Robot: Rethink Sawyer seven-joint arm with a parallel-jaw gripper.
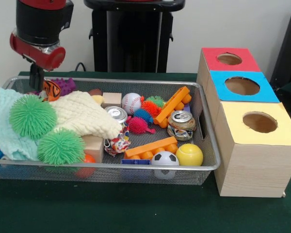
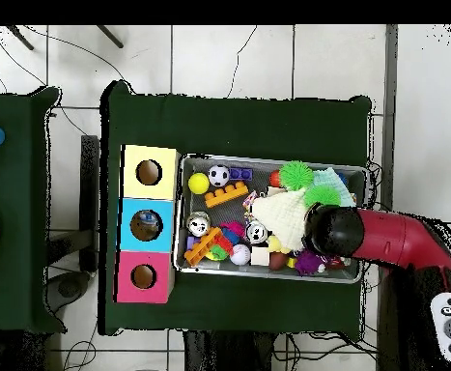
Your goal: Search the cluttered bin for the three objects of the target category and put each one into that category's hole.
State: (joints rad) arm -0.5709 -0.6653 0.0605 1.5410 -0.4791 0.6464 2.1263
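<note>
The bin (image 1: 203,167) is a shallow silver wire-mesh tray full of toys, and it also shows in the overhead view (image 2: 267,159). My gripper (image 1: 36,77) hangs from the red and black arm (image 1: 39,29) over the bin's far left corner, next to a striped orange toy (image 1: 51,90) and a purple spiky toy (image 1: 65,86). I cannot tell whether it is open or shut. Three wooden boxes stand right of the bin, each with a round hole: red (image 1: 229,58), blue (image 1: 242,86) and yellow (image 1: 260,122). In the overhead view the arm's end (image 2: 330,230) hides the gripper.
Two big green spiky balls (image 1: 32,115) (image 1: 61,146) lie on a pale yellow cloth (image 1: 87,119) and a mint cloth (image 1: 5,128). Also in the bin are two cans (image 1: 181,124) (image 1: 117,114), a baseball (image 1: 131,103), orange bricks (image 1: 172,106), a soccer ball (image 1: 165,159) and a yellow ball (image 1: 189,154).
</note>
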